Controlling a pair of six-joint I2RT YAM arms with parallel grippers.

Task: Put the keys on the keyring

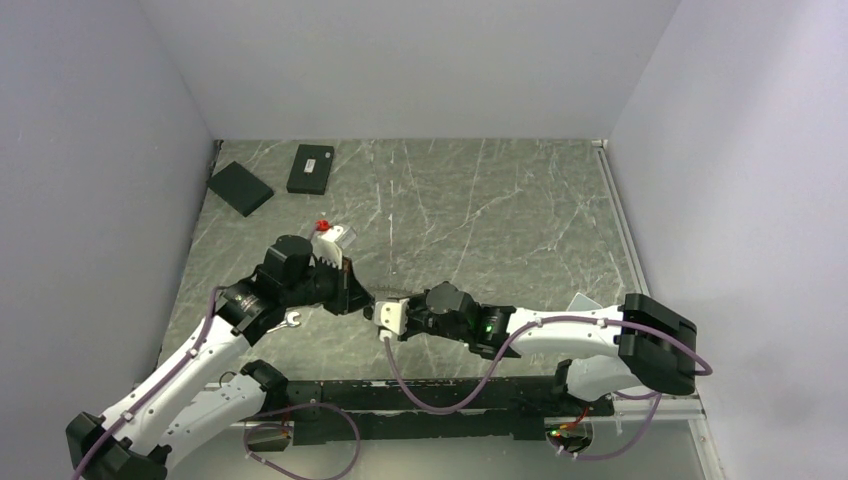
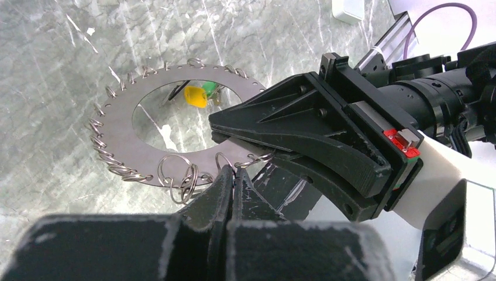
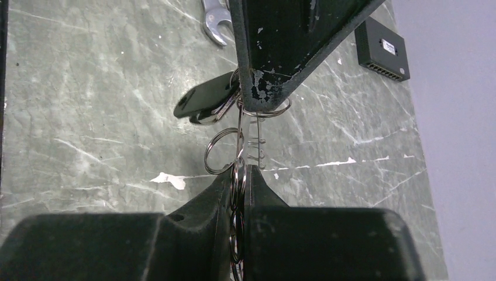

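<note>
The top external camera sits high above and behind the arm bases, facing the far edge, and takes in the whole counter [image 1: 480, 200] from a distance. The left wrist camera looks very closely along the left end effector [image 2: 233, 178] toward the counter's right edge. The right wrist camera looks equally closely along the right end effector [image 3: 238, 175] toward the far left corner, reaching a black box [image 3: 382, 48] there. All three views share the keyring [image 2: 120, 137] where the end effectors meet, near the near edge.

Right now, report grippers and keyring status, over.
Left gripper jaws shut on small ring with keys, at keyring rim. Right gripper jaws shut on same rim, alongside. Wrench on table, apart; nothing in the way.
</note>
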